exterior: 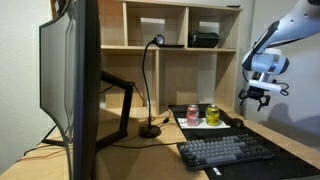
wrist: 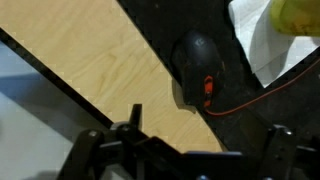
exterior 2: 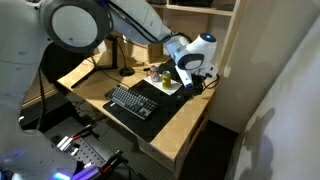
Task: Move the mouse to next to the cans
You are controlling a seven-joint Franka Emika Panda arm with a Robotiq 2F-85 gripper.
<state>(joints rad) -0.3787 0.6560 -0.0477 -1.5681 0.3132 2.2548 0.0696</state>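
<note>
In the wrist view the black mouse [wrist: 200, 60] lies on a black mat [wrist: 255, 115], with a red glow at its wheel and a red cable trailing off. My gripper [wrist: 205, 132] is open and empty, its fingers spread wide just short of the mouse. The yellow-green can [wrist: 298, 12] shows at the top right on white paper [wrist: 258, 40]. In an exterior view the pinkish-red can [exterior: 192, 115] and the yellow-green can [exterior: 212, 115] stand side by side, and the gripper [exterior: 255, 97] hangs above the desk to their right. I can make out the mouse in one exterior view.
A dark grey keyboard [exterior: 225, 152] lies on the mat in front of the cans. A large monitor [exterior: 70, 85] and a desk lamp [exterior: 150, 85] stand to the left. Shelves [exterior: 180, 25] rise behind. Bare wooden desk [wrist: 90, 70] lies beside the mat.
</note>
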